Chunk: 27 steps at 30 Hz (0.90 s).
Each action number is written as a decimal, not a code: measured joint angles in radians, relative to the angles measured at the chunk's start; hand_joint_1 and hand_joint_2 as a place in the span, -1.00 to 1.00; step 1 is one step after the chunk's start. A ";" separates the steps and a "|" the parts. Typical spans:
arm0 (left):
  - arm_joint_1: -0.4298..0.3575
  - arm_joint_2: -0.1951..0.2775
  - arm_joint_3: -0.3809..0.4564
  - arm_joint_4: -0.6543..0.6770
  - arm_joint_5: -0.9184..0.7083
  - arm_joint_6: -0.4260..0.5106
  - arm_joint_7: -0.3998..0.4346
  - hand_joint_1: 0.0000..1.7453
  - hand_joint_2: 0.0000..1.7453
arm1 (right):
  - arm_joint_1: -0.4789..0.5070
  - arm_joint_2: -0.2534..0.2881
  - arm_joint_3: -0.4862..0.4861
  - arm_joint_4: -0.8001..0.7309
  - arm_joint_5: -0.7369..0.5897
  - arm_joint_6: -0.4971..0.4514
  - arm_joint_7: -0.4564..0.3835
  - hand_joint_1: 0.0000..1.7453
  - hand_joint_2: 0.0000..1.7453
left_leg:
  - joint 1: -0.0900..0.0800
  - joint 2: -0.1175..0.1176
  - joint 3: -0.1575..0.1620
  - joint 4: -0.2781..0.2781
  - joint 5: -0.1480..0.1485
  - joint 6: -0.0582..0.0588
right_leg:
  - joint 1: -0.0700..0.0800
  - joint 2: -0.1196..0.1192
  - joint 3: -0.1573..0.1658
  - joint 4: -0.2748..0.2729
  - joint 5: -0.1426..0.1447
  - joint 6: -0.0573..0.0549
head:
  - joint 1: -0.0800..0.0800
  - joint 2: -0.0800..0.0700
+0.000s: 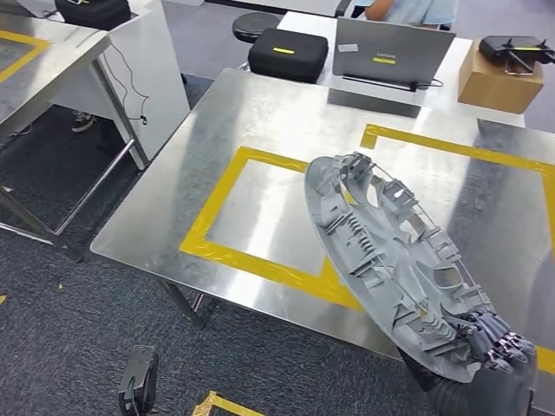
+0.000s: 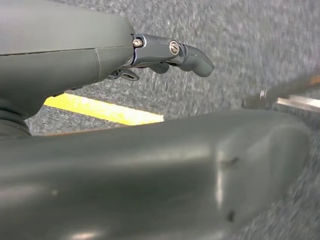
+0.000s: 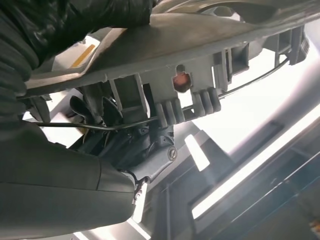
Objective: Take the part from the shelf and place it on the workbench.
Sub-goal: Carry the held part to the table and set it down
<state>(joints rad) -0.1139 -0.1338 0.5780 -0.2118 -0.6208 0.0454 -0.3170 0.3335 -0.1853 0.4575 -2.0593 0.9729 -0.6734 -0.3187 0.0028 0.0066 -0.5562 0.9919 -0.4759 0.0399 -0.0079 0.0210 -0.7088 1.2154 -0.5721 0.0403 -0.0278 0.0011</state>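
Grey round ribbed plastic part (image 1: 393, 260), tilted, held at its near right rim above the steel workbench (image 1: 262, 121), overlapping yellow tape

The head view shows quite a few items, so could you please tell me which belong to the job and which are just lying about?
Belong to the job:
- round grey plastic ribbed part
- right hand holding its edge
- shiny steel workbench
- yellow tape rectangle

Lying about:
- black zipped case
- grey laptop
- brown cardboard box
- black round stool
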 joint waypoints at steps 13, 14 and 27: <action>-0.004 -0.005 0.000 0.000 -0.009 0.000 -0.001 -1.00 -1.00 | -0.003 -0.045 -0.028 0.030 -0.041 0.059 0.091 1.00 1.00 | 0.008 0.039 -0.013 0.082 -0.070 -0.056 | -0.013 -0.049 0.123 -0.195 0.089 -0.023 | -0.007 0.000; -0.002 -0.004 0.000 0.000 -0.009 0.000 -0.001 -1.00 -1.00 | -0.005 -0.047 -0.029 0.033 -0.042 0.060 0.091 1.00 1.00 | 0.008 0.018 -0.039 0.141 -0.103 -0.057 | -0.012 -0.046 0.123 -0.195 0.089 -0.027 | -0.008 0.000; 0.002 -0.005 0.000 0.000 -0.022 -0.002 0.003 -1.00 -1.00 | -0.040 -0.090 -0.042 0.083 -0.094 0.167 0.125 1.00 1.00 | -0.012 -0.008 -0.009 0.022 -0.012 -0.032 | 0.003 -0.005 0.119 -0.194 0.090 -0.029 | -0.007 0.000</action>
<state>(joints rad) -0.1119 -0.1389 0.5785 -0.2118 -0.6424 0.0430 -0.3140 0.2936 -0.2751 0.4156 -1.9760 0.8786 -0.5062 -0.1934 -0.0089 -0.0017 -0.5654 1.0141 -0.4876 0.0076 -0.0048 0.0158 -0.5893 1.0219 -0.4820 0.0116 -0.0345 0.0011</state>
